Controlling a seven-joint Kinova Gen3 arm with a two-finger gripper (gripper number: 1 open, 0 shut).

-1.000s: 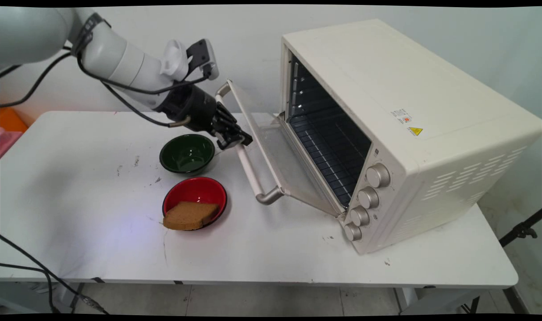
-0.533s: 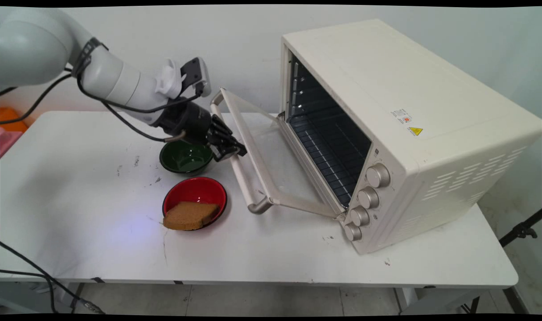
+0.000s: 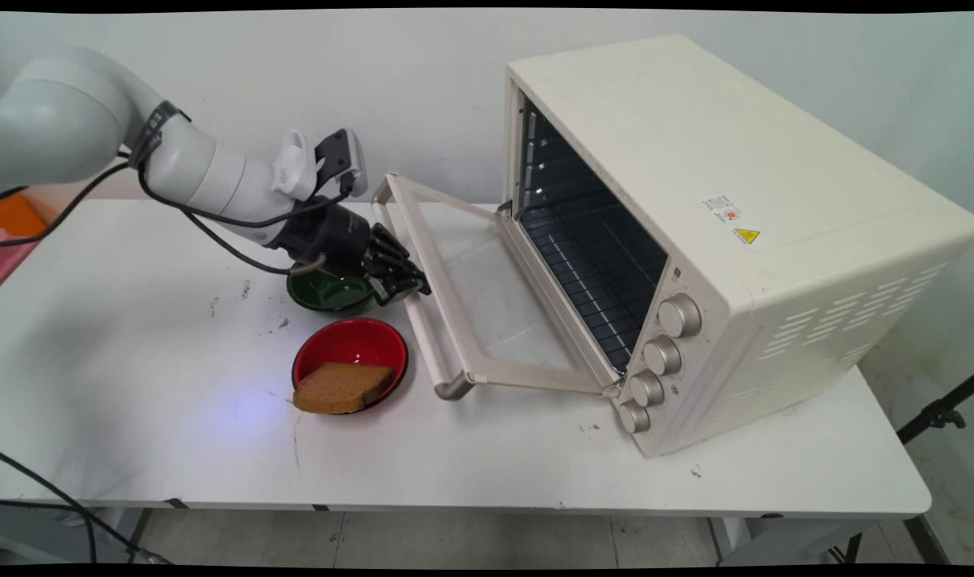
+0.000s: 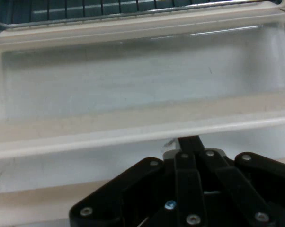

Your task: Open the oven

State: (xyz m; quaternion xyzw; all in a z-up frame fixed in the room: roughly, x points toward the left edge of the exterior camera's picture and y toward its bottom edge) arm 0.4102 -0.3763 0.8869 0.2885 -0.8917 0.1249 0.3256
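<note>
A cream toaster oven (image 3: pixel 695 200) stands on the right of the white table (image 3: pixel 134 361) with its glass door (image 3: pixel 495 296) swung down almost flat. My gripper (image 3: pixel 411 284) is shut and rests against the door handle (image 3: pixel 423 336), a pale bar along the door's free edge. In the hand view the handle (image 4: pixel 133 135) crosses behind my gripper (image 4: pixel 190 142), with the door glass (image 4: pixel 133 80) and the oven rack (image 4: pixel 85 7) beyond it. A dark green bowl (image 3: pixel 327 295) lies right under the hand, partly hidden by it.
A red bowl (image 3: pixel 351 349) holding a slice of brown bread (image 3: pixel 339 387) sits just in front of the green bowl, close to the handle's near end. Four knobs (image 3: pixel 663 353) line the oven's front. Black cables hang from the arm.
The door has swung further down, from steeply tilted to nearly flat. My gripper has moved down and left with the handle and now covers more of the green bowl.
</note>
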